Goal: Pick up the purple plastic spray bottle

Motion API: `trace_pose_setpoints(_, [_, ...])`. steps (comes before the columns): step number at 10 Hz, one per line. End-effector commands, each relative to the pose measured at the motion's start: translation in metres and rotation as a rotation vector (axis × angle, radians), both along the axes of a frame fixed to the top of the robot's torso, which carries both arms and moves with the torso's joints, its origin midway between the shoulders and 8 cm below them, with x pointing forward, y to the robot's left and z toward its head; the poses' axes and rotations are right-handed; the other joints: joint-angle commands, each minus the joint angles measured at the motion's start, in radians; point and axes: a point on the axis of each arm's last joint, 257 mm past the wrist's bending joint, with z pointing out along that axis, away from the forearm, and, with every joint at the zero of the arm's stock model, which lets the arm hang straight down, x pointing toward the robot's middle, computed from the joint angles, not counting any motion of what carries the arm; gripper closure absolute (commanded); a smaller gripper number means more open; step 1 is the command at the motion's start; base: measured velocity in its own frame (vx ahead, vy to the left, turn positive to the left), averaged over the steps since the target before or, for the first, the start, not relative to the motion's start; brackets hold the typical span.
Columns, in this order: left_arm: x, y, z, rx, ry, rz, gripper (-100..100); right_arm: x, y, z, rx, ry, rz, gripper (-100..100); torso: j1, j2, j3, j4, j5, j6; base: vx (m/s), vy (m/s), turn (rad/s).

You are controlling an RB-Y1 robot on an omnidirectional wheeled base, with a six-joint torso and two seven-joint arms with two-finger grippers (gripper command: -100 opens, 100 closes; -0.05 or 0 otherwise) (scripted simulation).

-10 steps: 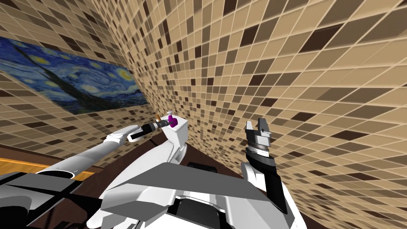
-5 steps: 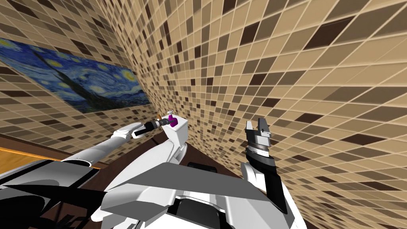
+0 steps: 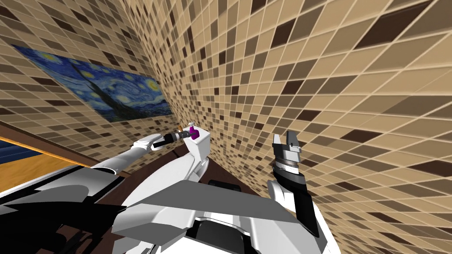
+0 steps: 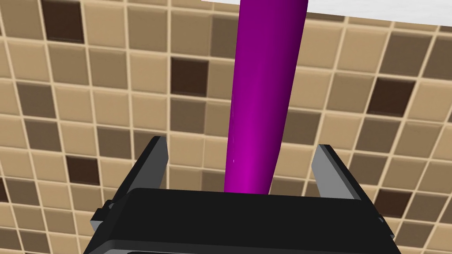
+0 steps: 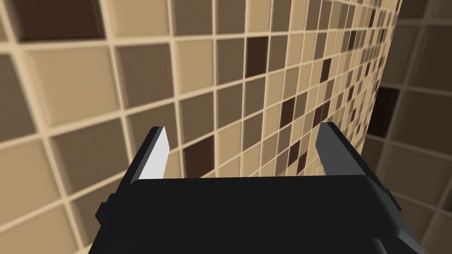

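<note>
Here, the left tool [image 4: 242, 144] has its two fingers spread wide, one on each side of the purple spray bottle [image 4: 260, 110]. The bottle's smooth purple body runs out from the tool's dark box, between the fingers. A gap of tiled wall [image 4: 88, 101] shows on each side, so neither finger touches it. The bottle's far end meets a white surface [image 4: 353, 9].

In the head view the left arm stretches forward. Its tool [image 3: 178, 136] is level with the bottle [image 3: 193, 132], which stands on top of the white toilet tank [image 3: 199, 147], close to the corner where two tiled walls meet. A small white piece sits just above the purple body; I cannot tell what it is.

The right tool [image 3: 284, 136] is held upright, well apart from the bottle and near the tiled wall on that side. Its fingers [image 5: 154, 152] are also spread, with nothing between them.

Beyond the left arm, a blue and yellow painting of a starry night sky [image 3: 119, 95] hangs on the brown and tan mosaic wall.
</note>
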Motion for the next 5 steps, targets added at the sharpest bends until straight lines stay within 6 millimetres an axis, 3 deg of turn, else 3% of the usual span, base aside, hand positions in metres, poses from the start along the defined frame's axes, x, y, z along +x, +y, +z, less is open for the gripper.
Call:
trace_pose_setpoints(1, [0.01,0.005,0.01,-0.002,-0.015,0.009,-100,0.0,0.0,0.0,0.0,0.0,0.0,0,0.0,0.0,0.0,0.0,0.0,0.0,0.002,-0.03,0.01])
trace_pose_setpoints(2, [0.012,0.004,0.014,-0.002,-0.022,0.007,-100,0.0,0.0,0.0,0.0,0.0,0.0,0,0.001,0.0,0.0,0.0,0.0,0.0,0.0,0.0,0.0])
trace_pose_setpoints(3, [0.013,-0.005,0.003,0.006,0.009,-0.037,-100,0.0,0.0,0.0,0.0,0.0,0.0,0,0.003,0.001,0.0,0.0,0.001,0.0,0.007,-0.045,0.188])
trace_pose_setpoints(5, [0.024,-0.001,0.019,0.004,-0.019,-0.024,-100,0.0,0.0,0.0,0.0,0.0,0.0,0,0.0,0.001,0.0,0.0,0.0,0.0,0.001,-0.041,0.058])
